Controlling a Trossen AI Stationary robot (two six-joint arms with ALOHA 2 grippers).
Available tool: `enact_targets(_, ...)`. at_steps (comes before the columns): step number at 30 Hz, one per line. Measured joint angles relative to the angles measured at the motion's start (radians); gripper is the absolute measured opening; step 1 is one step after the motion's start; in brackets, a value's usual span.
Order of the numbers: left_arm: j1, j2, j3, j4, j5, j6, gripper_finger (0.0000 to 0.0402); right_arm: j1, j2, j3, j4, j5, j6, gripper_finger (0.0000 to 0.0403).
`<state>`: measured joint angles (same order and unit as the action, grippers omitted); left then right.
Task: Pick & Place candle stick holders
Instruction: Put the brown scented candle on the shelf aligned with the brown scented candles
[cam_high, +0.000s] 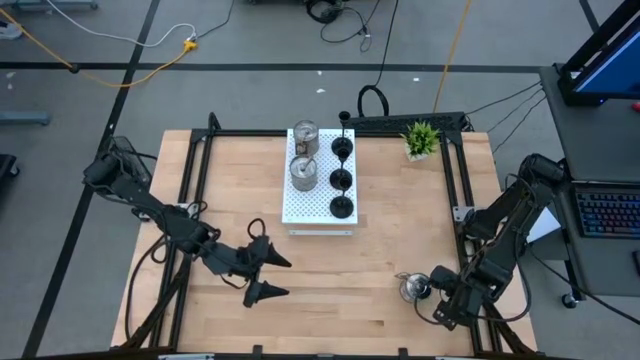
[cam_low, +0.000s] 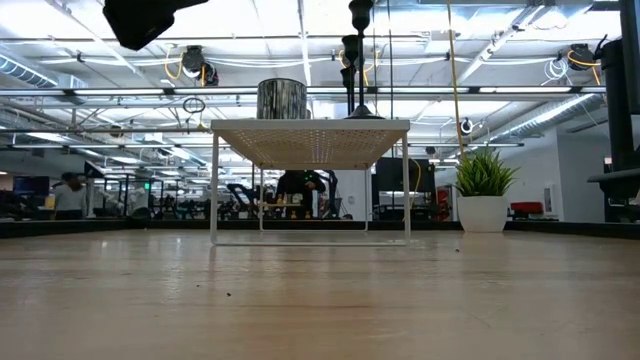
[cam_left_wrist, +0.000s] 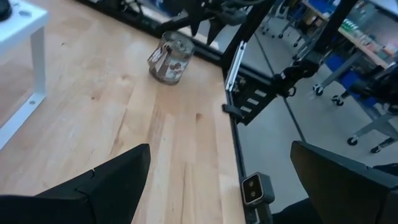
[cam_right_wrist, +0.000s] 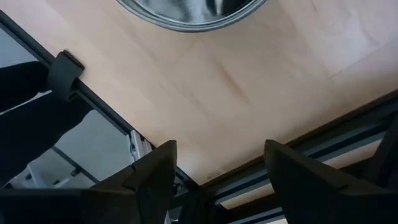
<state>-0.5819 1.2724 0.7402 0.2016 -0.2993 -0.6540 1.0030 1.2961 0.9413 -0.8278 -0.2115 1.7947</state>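
Observation:
A white perforated stand (cam_high: 320, 190) at the table's middle carries two silver candle stick holders (cam_high: 304, 155) and three black ones (cam_high: 342, 180). A further silver holder (cam_high: 411, 288) rests on its base on the wood near the table's right edge, also seen in the left wrist view (cam_left_wrist: 169, 57) and at the edge of the right wrist view (cam_right_wrist: 193, 11). My right gripper (cam_right_wrist: 217, 168) hangs open just beside and above it, with nothing between the fingers. My left gripper (cam_high: 270, 275) waits open over the near left part of the table.
A small green potted plant (cam_high: 421, 138) stands at the far right corner. A black frame rail (cam_left_wrist: 236, 56) runs along the table's right edge close to the lone silver holder. Bare wood lies between the stand and the near edge (cam_high: 330, 300).

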Motion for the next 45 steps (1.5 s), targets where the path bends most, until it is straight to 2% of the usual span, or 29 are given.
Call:
enact_targets(4, 0.000, 0.018, 0.000, 0.072, 0.001, 0.043, 0.0395, 0.000, 0.000, 0.000, -0.008, 0.009, 0.013, 0.0243)
enact_targets(7, 0.000, 0.019, -0.001, 0.140, 0.013, 0.071, 0.0395, 0.000, 0.000, 0.000, -0.021, 0.059, 0.054, 0.0250)
enact_targets(15, -0.015, 0.019, 0.000, 0.164, 0.024, 0.074, 0.0395, 0.000, 0.000, 0.000, -0.013, 0.077, 0.072, 0.0272)
enact_targets(25, -0.018, 0.016, 0.000, 0.143, 0.035, 0.096, 0.0395, -0.002, 0.000, 0.000, -0.024, 0.075, 0.126, 0.0306)
enact_targets(29, -0.017, 0.019, 0.000, 0.106, 0.032, 0.097, 0.0395, -0.002, 0.000, 0.000, -0.029, 0.042, 0.158, 0.0324)
enact_targets(37, -0.018, 0.019, 0.000, 0.100, 0.032, 0.098, 0.0395, -0.002, 0.000, 0.000, -0.023, 0.031, 0.162, 0.0394)
enact_targets(45, -0.012, 0.019, 0.000, 0.082, 0.031, 0.100, 0.0395, -0.003, 0.000, 0.000, -0.014, 0.024, 0.140, 0.0397)
